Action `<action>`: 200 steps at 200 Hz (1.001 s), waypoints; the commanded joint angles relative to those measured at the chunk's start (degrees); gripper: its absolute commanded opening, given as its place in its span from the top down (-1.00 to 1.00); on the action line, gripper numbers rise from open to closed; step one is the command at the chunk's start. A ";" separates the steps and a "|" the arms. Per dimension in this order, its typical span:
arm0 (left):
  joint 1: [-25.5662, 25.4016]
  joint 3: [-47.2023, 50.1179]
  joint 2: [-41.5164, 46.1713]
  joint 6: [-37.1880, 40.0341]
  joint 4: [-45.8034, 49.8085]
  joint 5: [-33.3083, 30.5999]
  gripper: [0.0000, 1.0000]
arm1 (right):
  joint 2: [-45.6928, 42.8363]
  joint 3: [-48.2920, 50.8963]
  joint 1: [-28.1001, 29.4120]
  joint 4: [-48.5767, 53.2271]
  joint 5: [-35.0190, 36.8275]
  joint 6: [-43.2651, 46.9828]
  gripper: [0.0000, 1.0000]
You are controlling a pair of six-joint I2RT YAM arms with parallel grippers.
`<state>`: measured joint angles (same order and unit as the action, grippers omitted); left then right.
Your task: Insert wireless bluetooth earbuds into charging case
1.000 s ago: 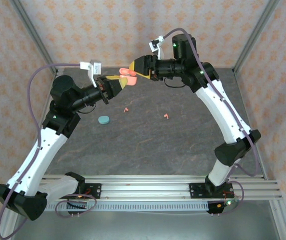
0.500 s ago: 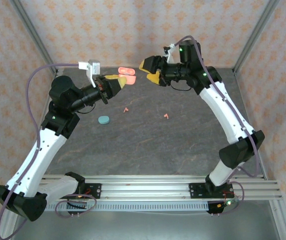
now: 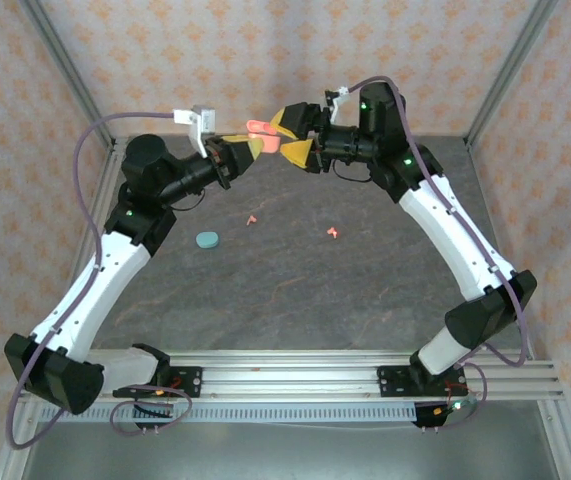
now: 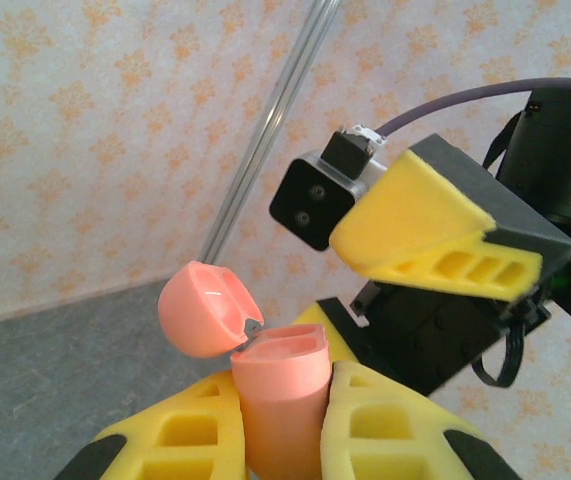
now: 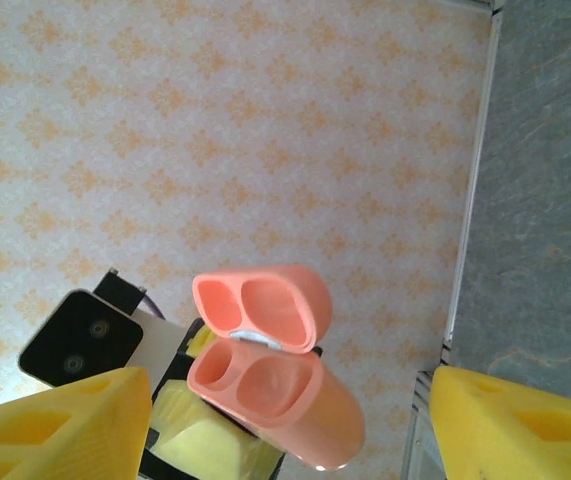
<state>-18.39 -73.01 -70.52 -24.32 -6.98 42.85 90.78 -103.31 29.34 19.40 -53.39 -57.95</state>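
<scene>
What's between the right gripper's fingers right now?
The open pink case, clamped in the left gripper, sits in the gap, touching neither finger, per the right wrist view.

grey table (image 3: 295, 290), patterned walls (image 3: 215, 60), seemingly metal posts (image 3: 508, 70).

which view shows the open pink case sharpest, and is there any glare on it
Right wrist: pink case crisp, evenly lit, its own fingers softer at the corners; left wrist: sharp too, small highlight on the lid; top external: even light, case tiny.
</scene>
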 commanded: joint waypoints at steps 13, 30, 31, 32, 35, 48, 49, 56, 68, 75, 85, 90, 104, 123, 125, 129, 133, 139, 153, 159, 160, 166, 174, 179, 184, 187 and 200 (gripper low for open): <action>-0.67 -3.99 -1.58 0.18 -5.71 -0.56 1.00 | -0.79 1.59 0.78 -3.23 -0.49 -2.85 -0.47; -0.76 -4.74 -2.38 0.19 -6.01 -0.40 1.00 | -0.45 1.74 0.89 -3.58 -0.40 -3.64 -0.46; -0.77 -4.76 -2.45 0.21 -6.02 -0.40 1.00 | -0.44 1.72 0.89 -3.67 -0.40 -3.74 -0.46; -0.77 -4.81 -2.48 0.22 -6.02 -0.40 1.00 | -0.39 1.80 0.89 -3.75 -0.40 -3.78 -0.46; -0.77 -4.92 -2.58 0.23 -6.09 -0.32 1.00 | -0.38 1.89 0.91 -3.97 -0.33 -4.09 -0.46; -0.85 -5.22 -3.00 0.17 -6.07 -0.06 1.00 | -0.10 2.60 0.91 -5.77 0.18 -5.88 -0.41; -0.85 -5.26 -3.02 0.16 -6.09 -0.06 1.00 | -0.09 2.72 0.90 -5.99 0.19 -6.09 -0.41; -0.97 -5.23 -3.21 0.16 -6.11 0.07 1.00 | -0.08 3.43 0.94 -7.97 0.47 -7.43 -0.37; -1.13 -5.30 -3.50 0.28 -5.90 0.53 1.00 | -0.08 4.77 0.90 -11.75 0.90 -10.45 -0.31; -1.26 -5.43 -3.57 0.47 -5.49 0.73 1.00 | -0.02 5.67 0.95 -14.26 1.09 -12.53 -0.28; -1.38 -5.56 -3.60 1.05 -4.68 0.91 1.00 | 0.05 6.56 0.94 -17.72 1.09 -15.15 -0.21; -1.42 -5.61 -3.58 1.40 -4.30 0.85 1.00 | 0.16 6.83 0.90 -18.85 1.01 -16.18 -0.18; -1.60 -5.63 -3.43 2.06 -3.69 0.53 1.00 | 0.26 7.07 0.90 -20.28 0.90 -17.51 -0.07; -1.78 -5.57 -3.40 2.69 -3.28 0.22 1.00 | 0.18 7.15 1.00 -20.29 1.09 -17.70 -0.02; -1.83 -5.63 -3.42 2.72 -3.23 0.28 1.00 | 0.18 7.15 1.01 -20.39 1.13 -17.78 -0.02; -1.91 -5.69 -3.49 2.76 -3.21 0.29 1.00 | 0.16 7.15 0.98 -20.48 1.22 -18.00 -0.02; -1.90 -5.73 -3.62 2.80 -3.13 0.30 1.00 | 0.18 7.15 0.98 -20.60 1.33 -18.16 -0.03; -2.01 -5.78 -3.66 3.02 -2.91 0.39 1.00 | 0.18 7.15 0.99 -20.97 1.51 -18.55 -0.08; -2.15 -5.82 -3.71 3.16 -2.86 0.32 1.00 | 0.20 7.15 1.01 -21.42 2.19 -19.44 -0.20; -2.17 -5.74 -3.67 3.31 -2.89 0.22 1.00 | 0.16 7.24 0.98 -21.58 2.47 -19.76 -0.20; -2.13 -5.74 -3.71 3.31 -2.88 0.22 1.00 | 0.13 7.24 0.98 -21.59 2.53 -19.79 -0.20; -2.26 -5.74 -3.72 3.44 -2.74 0.09 1.00 | 0.21 7.24 1.02 -21.60 2.71 -20.04 -0.19; -2.23 -5.73 -3.61 3.82 -2.22 -0.04 1.00 | 0.14 7.32 1.03 -21.59 2.84 -20.29 -0.13; -2.34 -5.81 -3.61 4.14 -1.81 -0.17 1.00 | 0.18 7.46 1.01 -21.63 2.94 -20.45 -0.08; -2.35 -5.90 -3.54 4.62 -1.22 -0.22 1.00 | 0.03 7.57 1.05 -21.73 2.94 -20.60 -0.03; -2.43 -5.91 -3.53 4.92 -0.80 -0.30 1.00 | 0.02 7.67 0.99 -21.84 2.97 -20.70 -0.01; -2.52 -6.24 -3.37 6.75 1.52 -0.48 1.00 | -0.16 8.01 1.03 -22.19 3.02 -20.80 0.11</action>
<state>-20.38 -77.21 -74.78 -21.41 -8.23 42.74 90.91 -95.94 29.98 0.34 -50.72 -75.88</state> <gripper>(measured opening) 0.165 0.487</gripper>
